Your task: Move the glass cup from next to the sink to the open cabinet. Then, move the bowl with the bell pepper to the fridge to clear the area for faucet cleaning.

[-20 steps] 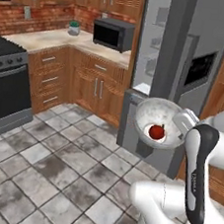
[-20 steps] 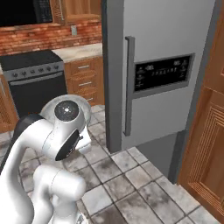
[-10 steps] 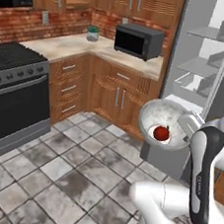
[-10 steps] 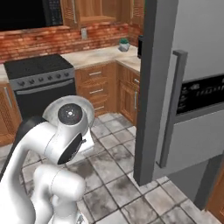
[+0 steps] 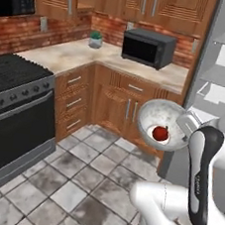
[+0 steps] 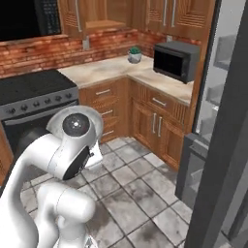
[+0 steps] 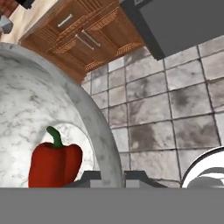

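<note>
In the left base view, your whole picture has swung since a second ago, because the base has turned: the stove [image 5: 16, 97] now sits at your left, the microwave [image 5: 147, 48] stands on the counter [image 5: 86, 56], and the fridge [image 5: 224, 73] shows its pale shelves at the right edge. The bowl [image 5: 155, 122] rides in the same spot before the arm as earlier, held up over the tiled floor [image 5: 66, 179], with the bell pepper [image 5: 161, 134] lying inside it near the arm's side. The gripper [image 5: 187, 124] pinches the bowl's rim.

In the right base view, you see the fridge's dark door edge [image 6: 227, 145] close at your right, where earlier its grey front faced you.

In the hand view, the gripper [image 7: 114, 177] is clamped on the bowl's [image 7: 39, 100] wall, one finger inside and one outside. The bell pepper [image 7: 54, 162] sits in the bottom, stem up.
</note>
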You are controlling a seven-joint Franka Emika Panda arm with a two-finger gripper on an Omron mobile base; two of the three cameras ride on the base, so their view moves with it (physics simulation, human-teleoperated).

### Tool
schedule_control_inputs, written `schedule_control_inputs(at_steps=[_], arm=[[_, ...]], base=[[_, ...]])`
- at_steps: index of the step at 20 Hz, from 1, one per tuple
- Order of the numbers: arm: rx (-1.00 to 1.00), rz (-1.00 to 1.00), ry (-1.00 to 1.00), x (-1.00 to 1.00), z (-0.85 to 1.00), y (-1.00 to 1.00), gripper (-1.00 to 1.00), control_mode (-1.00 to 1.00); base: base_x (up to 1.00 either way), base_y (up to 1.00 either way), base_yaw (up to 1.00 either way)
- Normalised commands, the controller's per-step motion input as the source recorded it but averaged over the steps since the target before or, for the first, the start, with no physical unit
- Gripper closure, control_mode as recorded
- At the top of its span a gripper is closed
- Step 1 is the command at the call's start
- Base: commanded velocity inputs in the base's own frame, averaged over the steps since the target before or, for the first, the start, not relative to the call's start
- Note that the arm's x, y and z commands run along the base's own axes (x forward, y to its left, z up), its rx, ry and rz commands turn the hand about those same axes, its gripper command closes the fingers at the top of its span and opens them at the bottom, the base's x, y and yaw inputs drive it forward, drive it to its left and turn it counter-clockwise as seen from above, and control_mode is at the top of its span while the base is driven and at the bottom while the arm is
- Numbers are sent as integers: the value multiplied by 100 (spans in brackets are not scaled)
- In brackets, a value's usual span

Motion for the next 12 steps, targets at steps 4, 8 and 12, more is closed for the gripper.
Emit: schedule_control_inputs(at_steps=[4, 8, 12], arm=[[0, 0, 0, 0, 0, 0, 100, 100], [0, 0, 0, 0, 0, 0, 100, 100], [0, 0, 0, 0, 0, 0, 100, 100]], base=[[100, 22, -64], [100, 11, -57], [98, 0, -61]])
